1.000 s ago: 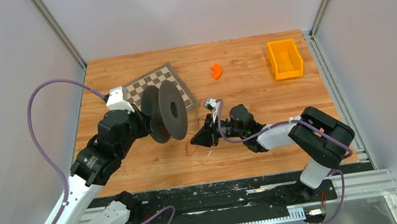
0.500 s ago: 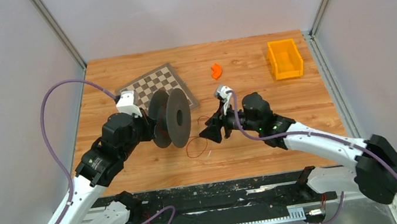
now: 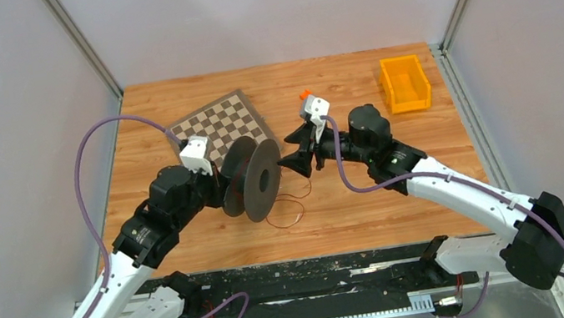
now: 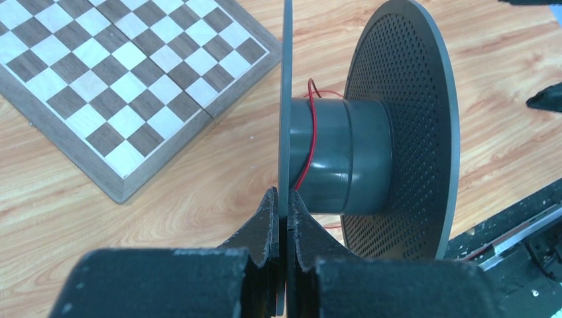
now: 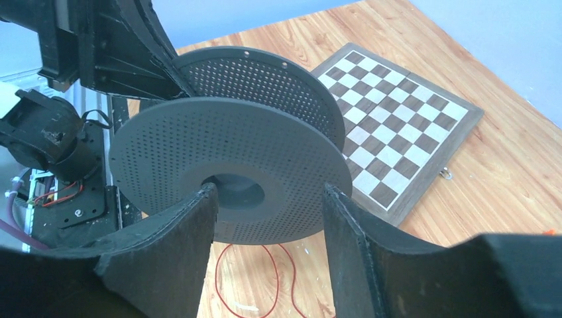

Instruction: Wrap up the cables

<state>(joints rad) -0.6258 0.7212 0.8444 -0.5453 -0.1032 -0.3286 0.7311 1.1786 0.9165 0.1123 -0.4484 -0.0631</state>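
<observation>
Gripping spool flange, left fingers; right fingers spread; cable crosswise over hub.

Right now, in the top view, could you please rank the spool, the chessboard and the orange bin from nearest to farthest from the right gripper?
From the right gripper:
1. spool, just to its left, facing the fingertips.
2. chessboard, further left, towards the back.
3. orange bin, at the back right corner.
</observation>
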